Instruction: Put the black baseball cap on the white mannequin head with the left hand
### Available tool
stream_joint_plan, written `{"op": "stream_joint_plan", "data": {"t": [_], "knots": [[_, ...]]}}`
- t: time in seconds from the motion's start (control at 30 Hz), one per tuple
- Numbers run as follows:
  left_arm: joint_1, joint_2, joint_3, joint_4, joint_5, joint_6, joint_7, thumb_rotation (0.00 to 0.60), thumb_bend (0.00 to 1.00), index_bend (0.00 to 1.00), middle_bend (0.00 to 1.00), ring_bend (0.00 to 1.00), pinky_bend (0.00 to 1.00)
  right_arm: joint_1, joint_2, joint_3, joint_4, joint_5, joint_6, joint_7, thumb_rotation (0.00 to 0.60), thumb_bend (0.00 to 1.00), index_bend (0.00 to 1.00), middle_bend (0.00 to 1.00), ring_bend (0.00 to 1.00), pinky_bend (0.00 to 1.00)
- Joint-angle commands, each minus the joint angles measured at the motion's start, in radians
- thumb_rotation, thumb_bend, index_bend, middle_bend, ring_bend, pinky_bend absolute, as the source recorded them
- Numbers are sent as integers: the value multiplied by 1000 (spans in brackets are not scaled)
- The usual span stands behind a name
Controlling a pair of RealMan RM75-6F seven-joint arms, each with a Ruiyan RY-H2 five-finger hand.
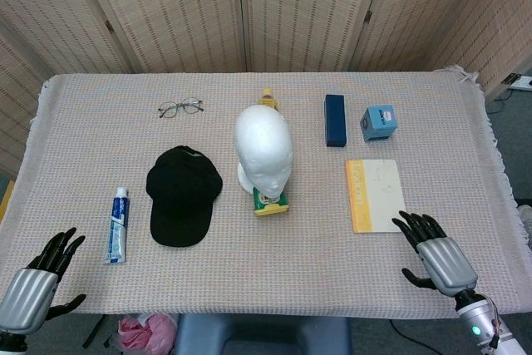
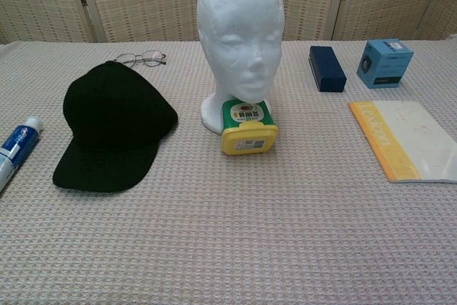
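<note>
The black baseball cap (image 1: 181, 195) (image 2: 111, 125) lies flat on the cloth, brim toward me, left of the white mannequin head (image 1: 263, 149) (image 2: 240, 33). The head stands upright in the middle of the table, bare, facing me. My left hand (image 1: 37, 282) hovers above the near left edge, fingers spread, holding nothing, well short of the cap. At the near right edge my right hand (image 1: 436, 253) hovers the same way, empty. Neither hand shows in the chest view.
A yellow-and-green container (image 1: 270, 202) (image 2: 247, 128) sits against the head's base. A toothpaste tube (image 1: 117, 225) lies left of the cap, glasses (image 1: 180, 107) behind it. A yellow notebook (image 1: 374, 194), a dark blue case (image 1: 335, 120) and a blue box (image 1: 379, 122) occupy the right side.
</note>
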Motion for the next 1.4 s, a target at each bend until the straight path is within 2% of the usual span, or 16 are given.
{"op": "stream_joint_plan", "data": {"t": [0.03,0.33,0.5,0.6,0.7,0.83,0.97,1.13,1.4], "knots": [[0,0,0,0,0,0,0,600,107,0,0,69,408,0,0,0,0,0,0,-1,600,216,0,0,0,0],[-3,-7,1,0,18,4,12,600,108,0,0,71,407,-5,3,-4,-1,-10,10,2,600,216,0,0,0,0],[0,-36,-8,23,55,46,16,600,108,0,7,123,408,-4,3,-2,-2,-11,12,6,600,216,0,0,0,0],[0,-78,-17,65,104,95,17,600,107,14,94,182,420,-1,3,3,0,-5,10,14,600,217,0,0,0,0],[-8,-122,-17,107,138,110,5,600,108,84,189,238,453,8,1,8,5,5,-4,21,600,220,0,0,0,0],[-22,-169,-14,138,167,105,11,600,107,186,267,290,506,15,3,10,6,8,-16,31,600,222,0,0,0,0],[-36,-199,-7,120,187,84,37,600,110,279,289,296,512,13,10,11,6,2,-7,49,600,221,0,0,0,0],[-44,-231,-1,70,174,36,85,600,194,269,289,296,512,12,19,8,8,-9,1,69,600,221,0,0,0,0],[-77,-287,-30,33,121,-50,163,600,235,245,289,295,512,9,32,8,12,-20,14,103,600,221,0,0,0,0]]}}
